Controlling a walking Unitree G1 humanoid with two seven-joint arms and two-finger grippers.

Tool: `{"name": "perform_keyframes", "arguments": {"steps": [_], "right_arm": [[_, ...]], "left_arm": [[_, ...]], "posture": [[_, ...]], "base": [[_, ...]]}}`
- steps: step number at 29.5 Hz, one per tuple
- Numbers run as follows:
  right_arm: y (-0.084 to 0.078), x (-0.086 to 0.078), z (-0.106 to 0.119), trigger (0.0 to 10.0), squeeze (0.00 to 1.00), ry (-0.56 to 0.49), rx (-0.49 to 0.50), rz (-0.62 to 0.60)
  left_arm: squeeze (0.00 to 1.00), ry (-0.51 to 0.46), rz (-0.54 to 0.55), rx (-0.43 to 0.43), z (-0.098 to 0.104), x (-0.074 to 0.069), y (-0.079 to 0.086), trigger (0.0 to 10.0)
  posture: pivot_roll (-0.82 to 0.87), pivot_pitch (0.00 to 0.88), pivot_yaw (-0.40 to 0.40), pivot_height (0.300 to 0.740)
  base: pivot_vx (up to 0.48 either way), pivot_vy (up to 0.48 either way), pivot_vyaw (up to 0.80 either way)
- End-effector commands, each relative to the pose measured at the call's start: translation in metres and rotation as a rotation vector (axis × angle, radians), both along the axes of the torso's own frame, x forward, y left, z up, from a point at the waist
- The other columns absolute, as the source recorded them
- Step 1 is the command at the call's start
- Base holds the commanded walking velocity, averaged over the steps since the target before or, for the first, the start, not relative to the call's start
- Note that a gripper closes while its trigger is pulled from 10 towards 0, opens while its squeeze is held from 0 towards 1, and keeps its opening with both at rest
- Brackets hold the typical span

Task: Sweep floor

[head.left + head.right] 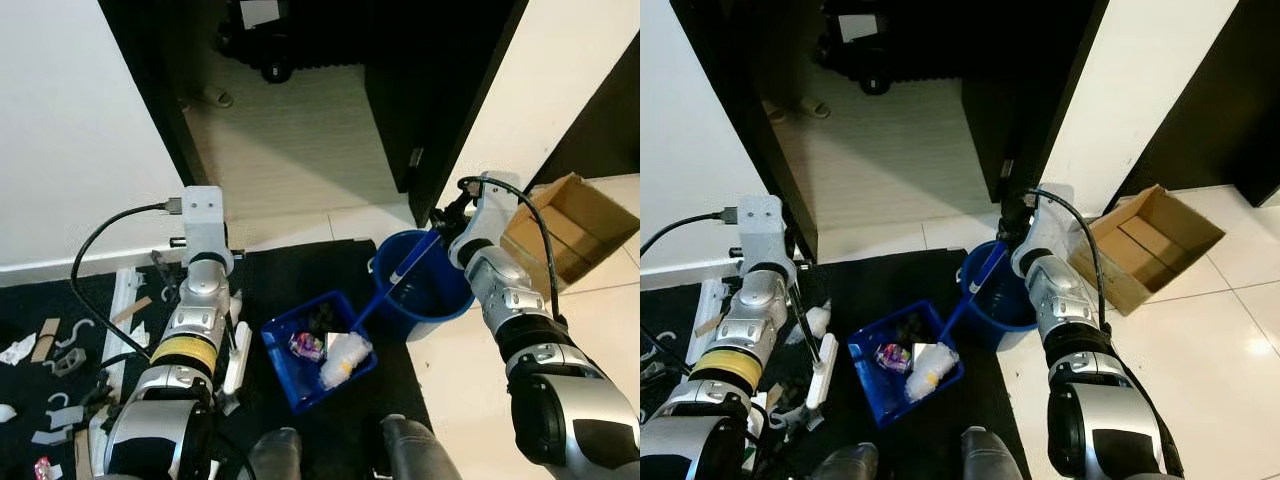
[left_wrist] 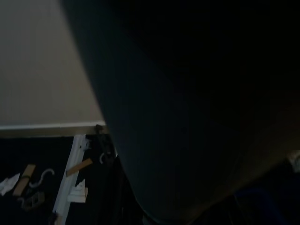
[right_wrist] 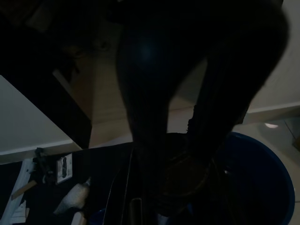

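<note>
A blue dustpan (image 1: pixel 318 350) lies on the black mat in front of my feet, with wrappers and white scraps (image 1: pixel 340 358) in it. Its long blue handle (image 1: pixel 400 275) slants up across a blue bucket (image 1: pixel 440 295) to my right gripper (image 1: pixel 445 215), which is shut on the handle's top. My left gripper (image 1: pixel 788 275) is at the mat's far edge, shut on the thin dark handle of a white brush (image 1: pixel 824 368) whose head rests on the mat beside my left arm.
Paper scraps, hooks and bits (image 1: pixel 60 360) litter the mat on the left, beside a white strip (image 1: pixel 122 300). An open cardboard box (image 1: pixel 565 225) stands on the tiles at the right. Ahead is an open doorway with dark door frames, and a slipper (image 1: pixel 215 97) lies inside.
</note>
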State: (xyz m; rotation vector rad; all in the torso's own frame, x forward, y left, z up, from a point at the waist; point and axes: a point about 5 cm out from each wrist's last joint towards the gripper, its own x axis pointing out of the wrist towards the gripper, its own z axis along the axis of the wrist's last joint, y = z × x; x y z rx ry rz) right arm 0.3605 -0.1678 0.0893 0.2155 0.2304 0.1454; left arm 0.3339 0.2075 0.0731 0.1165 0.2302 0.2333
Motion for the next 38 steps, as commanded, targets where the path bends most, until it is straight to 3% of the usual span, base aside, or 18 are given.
{"name": "perform_keyframes", "arguments": {"steps": [1,12,19,29,32,38], "right_arm": [[-0.002,0.009,0.02,10.0,0.0,-0.072,0.052,-0.011],[0.002,0.021,0.042,10.0,0.0,-0.113,0.076,-0.004],[-0.003,0.035,0.078,10.0,0.0,-0.2,0.118,-0.014],[0.004,0.044,0.104,10.0,0.0,-0.257,0.127,0.021],[0.006,0.052,0.131,10.0,0.0,-0.32,0.151,0.023],[-0.002,0.056,0.153,10.0,0.0,-0.372,0.163,-0.009]], "left_arm": [[0.0,-0.005,-0.007,0.02,0.002,0.001,0.0,10.0],[0.0,-0.008,-0.009,0.028,0.002,0.001,0.0,10.0],[0.0,0.0,-0.009,0.032,0.001,0.002,0.0,10.0],[0.0,0.011,-0.016,0.049,0.0,0.002,-0.001,10.0],[0.0,0.021,-0.013,0.065,0.0,0.002,0.001,10.0],[0.0,0.013,0.017,0.029,0.0,0.001,0.004,10.0]], "posture": [[0.03,0.015,-0.007,0.74],[0.03,0.007,-0.01,0.74],[0.02,0.003,-0.01,0.74],[0.02,0.003,-0.015,0.74],[0.03,0.005,-0.022,0.74],[0.02,0.01,-0.024,0.74]], "base": [[0.0,0.0,0.0],[0.0,0.0,0.0],[0.0,0.0,0.0],[0.0,0.0,0.0],[0.0,-0.48,0.0],[0.0,-0.364,0.0]]}}
